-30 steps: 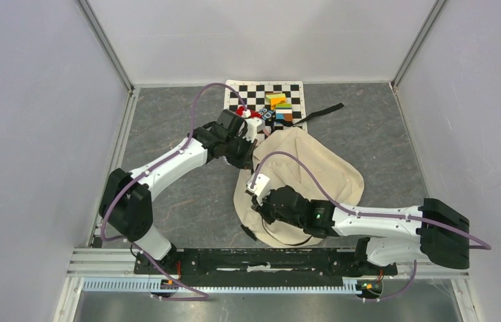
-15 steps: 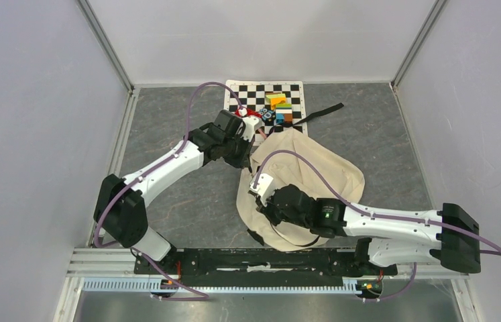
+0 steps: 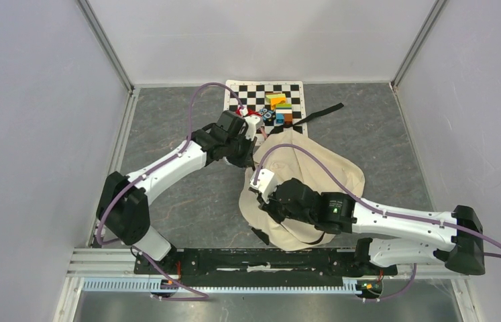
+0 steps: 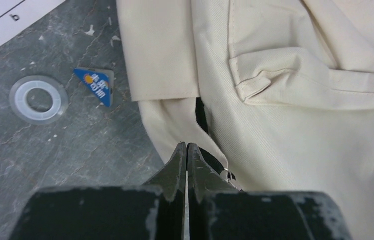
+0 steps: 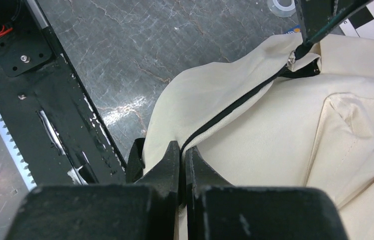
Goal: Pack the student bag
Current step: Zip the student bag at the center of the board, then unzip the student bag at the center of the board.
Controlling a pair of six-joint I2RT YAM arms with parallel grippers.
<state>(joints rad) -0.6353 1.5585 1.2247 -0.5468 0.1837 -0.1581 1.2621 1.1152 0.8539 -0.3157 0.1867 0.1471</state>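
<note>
The student bag (image 3: 314, 168), a cream fabric backpack, lies flat in the middle of the grey table. Its black zipper line (image 5: 235, 107) runs between my two grippers. My left gripper (image 3: 250, 151) is at the bag's far left corner. Its jaws (image 4: 185, 146) are shut, with the metal zipper pull (image 4: 228, 175) right beside the tips and a black tab leading in between them. My right gripper (image 3: 263, 204) is at the bag's near left edge. It is shut (image 5: 182, 147) on the fabric fold along the zipper. A cream pocket (image 4: 300, 75) faces up.
A chessboard mat (image 3: 254, 94) with coloured blocks (image 3: 278, 107) lies just beyond the bag. A clear tape ring (image 4: 38, 99) and a small blue triangular piece (image 4: 96, 85) lie on the table by the left gripper. A black strap (image 3: 324, 111) trails to the far right. The black base rail (image 5: 49, 115) runs close to the right gripper.
The right arm has risen a little, still gripping the bag's edge. The bag's left edge has drawn in a little to the right. The left gripper stays at the far corner.
</note>
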